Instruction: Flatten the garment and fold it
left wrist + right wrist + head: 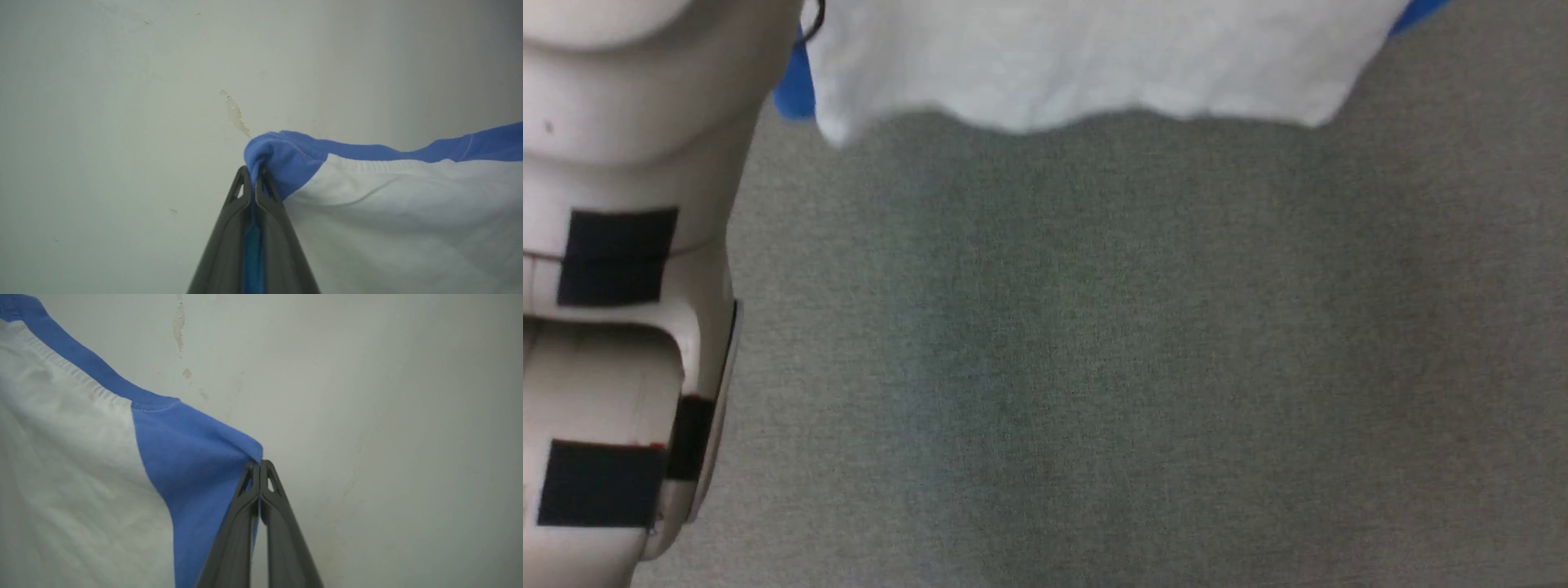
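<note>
The grey surface point(1094, 367) lies well below the jaws, and the shirt point(1086, 65) hangs from them. It is stretched between the two grips, with its wavy white hem free above that surface. The main risk, as I judge it, is in the lay-down. If the jaws drop unevenly or move closer together, the body would likely land bunched or doubled under itself and need spreading again.

A pale wall point(102, 122) stands just beyond both sets of tips, so pushing forward could scrape them against it. The left forearm point(605, 163) hangs beside the hem and could catch the blue sleeve cloth.

The left gripper point(254, 173) is closed tight on a bunched blue shoulder, with cloth showing down between its fingers. The right gripper point(260, 467) is pinched closed on only a thin blue fold at its very tips. That hold looks the likelier to slip under a tug.

Nothing here serves as a container.
</note>
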You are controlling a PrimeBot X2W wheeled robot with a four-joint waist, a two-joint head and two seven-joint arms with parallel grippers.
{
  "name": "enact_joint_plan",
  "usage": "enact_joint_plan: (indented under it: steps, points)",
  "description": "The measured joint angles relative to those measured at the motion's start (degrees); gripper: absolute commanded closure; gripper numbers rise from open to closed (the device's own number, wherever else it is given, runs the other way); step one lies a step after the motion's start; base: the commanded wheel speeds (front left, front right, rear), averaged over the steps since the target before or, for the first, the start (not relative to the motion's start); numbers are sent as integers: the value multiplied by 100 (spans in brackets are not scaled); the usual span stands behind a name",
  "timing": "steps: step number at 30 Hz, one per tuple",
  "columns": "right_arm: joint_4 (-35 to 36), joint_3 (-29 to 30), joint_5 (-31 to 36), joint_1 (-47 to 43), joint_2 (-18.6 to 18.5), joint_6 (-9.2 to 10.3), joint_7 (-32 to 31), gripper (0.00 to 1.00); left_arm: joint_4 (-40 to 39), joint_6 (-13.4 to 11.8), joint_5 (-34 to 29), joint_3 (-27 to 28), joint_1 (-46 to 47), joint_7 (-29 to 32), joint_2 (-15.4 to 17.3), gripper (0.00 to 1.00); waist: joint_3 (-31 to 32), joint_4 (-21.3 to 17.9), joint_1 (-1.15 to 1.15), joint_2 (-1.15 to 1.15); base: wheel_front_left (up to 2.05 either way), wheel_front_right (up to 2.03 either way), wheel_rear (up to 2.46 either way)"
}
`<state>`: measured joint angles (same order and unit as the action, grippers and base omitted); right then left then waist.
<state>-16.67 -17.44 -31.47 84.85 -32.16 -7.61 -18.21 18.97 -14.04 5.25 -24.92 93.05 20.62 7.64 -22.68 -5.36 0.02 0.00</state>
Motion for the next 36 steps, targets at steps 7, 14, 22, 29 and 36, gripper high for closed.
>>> enact_joint_plan:
  steps: [7, 14, 22, 29, 36]
  points:
    - [-641, -411, 346, 934, -30, 0, 756, 100, 887, -453, -365, -47, 957, -1270, -213, 100, -825, -10, 0, 0, 0, 0, 0]
    - [-677, -1116, 522, 1164, -554, -1, 1490, 100, 1191, -689, -348, -52, 1140, -2558, -311, 100, -1518, 39, -1, 0, 0, 0, 0]
    - [-549, -2034, 261, 843, -1013, -1, 2248, 100, 1307, -410, -323, -357, 476, -3099, -105, 100, -2124, 125, 0, 0, 0, 0, 0]
    - [379, -2559, -468, -119, -1770, -1, 2800, 100, 543, 157, -337, -953, -520, -2686, 242, 100, -2026, 146, -2, 0, 0, 0, 0]
    - [1403, -2338, -1241, -1878, -2497, 0, 3116, 100, -1350, 178, -158, -1388, -2402, -1798, 682, 100, -1632, 101, -4, 0, 0, 0, 0]
